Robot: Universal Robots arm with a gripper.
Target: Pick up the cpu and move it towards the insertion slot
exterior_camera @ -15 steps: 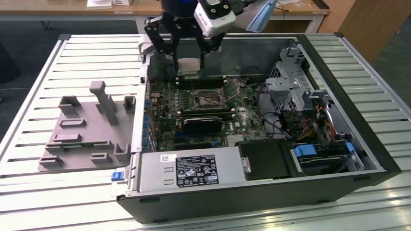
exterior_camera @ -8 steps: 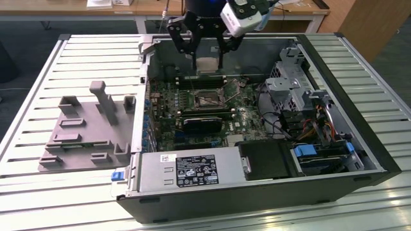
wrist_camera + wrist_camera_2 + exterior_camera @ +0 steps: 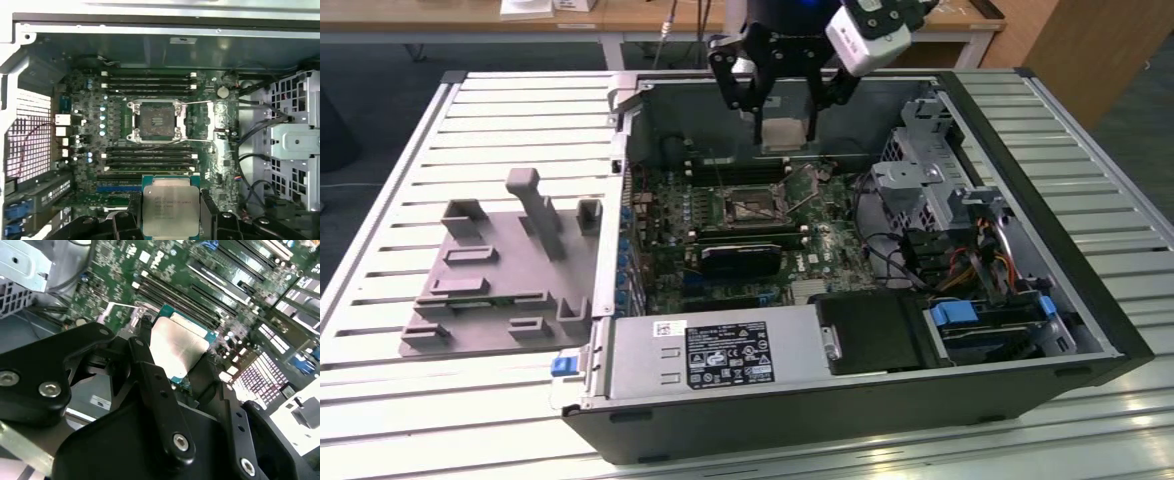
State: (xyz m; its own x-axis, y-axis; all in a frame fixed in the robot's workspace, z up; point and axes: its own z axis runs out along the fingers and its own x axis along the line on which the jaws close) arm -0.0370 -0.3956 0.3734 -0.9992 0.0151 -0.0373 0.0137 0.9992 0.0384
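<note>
in the exterior view the insertion slot [image 3: 750, 203] sits left of and below our end effector [image 3: 783, 137], which pinches the cpu [image 3: 783, 133] above the motherboard [image 3: 834, 245]. we judge it best to keep the chip level and square to the socket frame.

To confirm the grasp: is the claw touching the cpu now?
Touching. In the first wrist view the claw has a black finger pressed against each side of the cpu; the exterior view shows it lifted above the motherboard.
</note>
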